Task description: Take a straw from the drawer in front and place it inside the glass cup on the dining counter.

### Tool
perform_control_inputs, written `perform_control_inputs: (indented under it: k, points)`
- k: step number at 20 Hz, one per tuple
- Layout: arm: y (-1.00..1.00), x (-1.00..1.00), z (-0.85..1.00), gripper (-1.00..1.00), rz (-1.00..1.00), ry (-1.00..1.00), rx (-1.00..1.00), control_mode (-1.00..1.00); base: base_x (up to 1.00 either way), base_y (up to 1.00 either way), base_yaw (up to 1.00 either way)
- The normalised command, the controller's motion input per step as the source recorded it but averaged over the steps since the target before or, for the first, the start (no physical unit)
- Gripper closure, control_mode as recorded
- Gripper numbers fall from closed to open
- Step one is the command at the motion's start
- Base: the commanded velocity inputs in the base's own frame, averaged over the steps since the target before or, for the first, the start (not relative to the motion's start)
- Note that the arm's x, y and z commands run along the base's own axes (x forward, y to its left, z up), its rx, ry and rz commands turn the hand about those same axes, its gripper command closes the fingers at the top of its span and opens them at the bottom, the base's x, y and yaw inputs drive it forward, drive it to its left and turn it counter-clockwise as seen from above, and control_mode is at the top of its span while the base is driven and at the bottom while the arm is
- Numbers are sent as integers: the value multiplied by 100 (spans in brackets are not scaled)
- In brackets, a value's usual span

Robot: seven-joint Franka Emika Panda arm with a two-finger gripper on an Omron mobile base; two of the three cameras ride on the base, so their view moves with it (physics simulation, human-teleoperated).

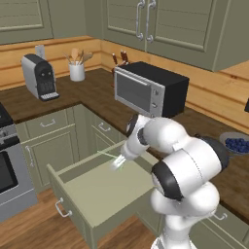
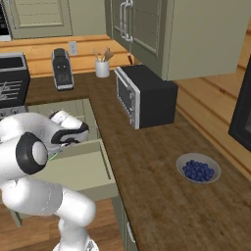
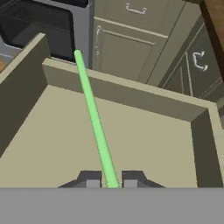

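In the hand view, the lower end of the straw [image 3: 94, 120] runs down between the two finger tips and is cut off at the bottom, so where it ends cannot be seen. In the left base view the straw [image 1: 108, 155] is a faint pale sliver, too thin to tell whether its end is bent. The gripper [image 1: 116, 164] there is blurred, and its jaws cannot be made out. In the right base view the arm [image 2: 34, 147] hides the left part of the drawer [image 2: 100, 164], and the oven [image 2: 11, 78] is cut off by the left edge.
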Motion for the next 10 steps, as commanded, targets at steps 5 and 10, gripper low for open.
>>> perform_control_inputs:
  k: [5,10]
  points:
    - [1,31,100,100,-10,15,-14,-100,0,0,0]
    - [0,12,100,100,-7,20,-5,-100,0,0,0]
